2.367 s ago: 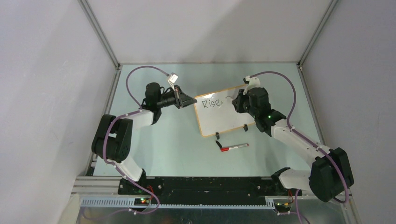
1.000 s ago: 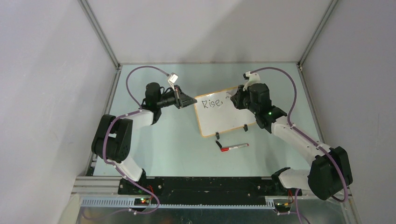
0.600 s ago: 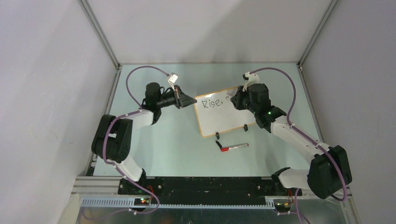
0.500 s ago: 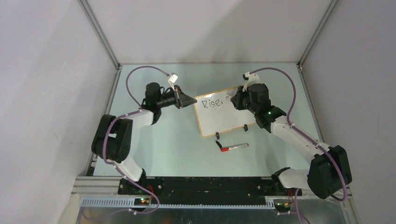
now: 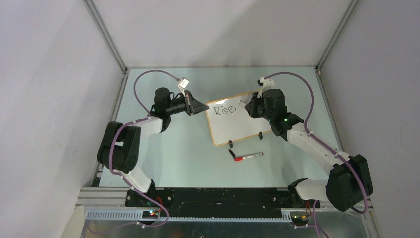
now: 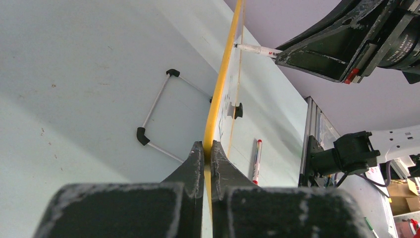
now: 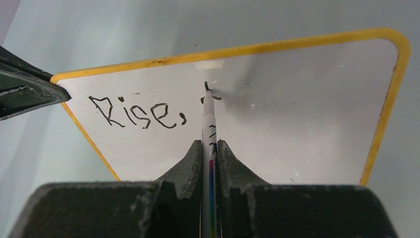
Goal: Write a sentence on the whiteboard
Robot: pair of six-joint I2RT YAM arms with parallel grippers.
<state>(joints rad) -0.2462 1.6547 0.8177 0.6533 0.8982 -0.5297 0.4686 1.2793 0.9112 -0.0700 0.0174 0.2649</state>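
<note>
Closest to the arm bases: a spare pen [image 5: 249,156] with a red end, flat on the counter [image 5: 173,158], just in front of the whiteboard [image 5: 237,126]. Next, that board, about mid-counter, turned a bit crooked, two small black feet [image 5: 231,144] clipped on its near edge. Pinched at its left edge by the left end effector [image 6: 207,148], shut tight on the yellow frame. Beside that frame, on the board's back side, a thin wire stand [image 6: 157,111] with black corners. On the white face, the sentence [image 7: 138,113], only begun: "Rise," in black, then one small mark right at the tip of the marker [image 7: 208,111]. Over the board's right part, the right end effector [image 7: 209,144], closed on that white marker, poking out between the fingers. Tip touching the board close to its far edge.
</note>
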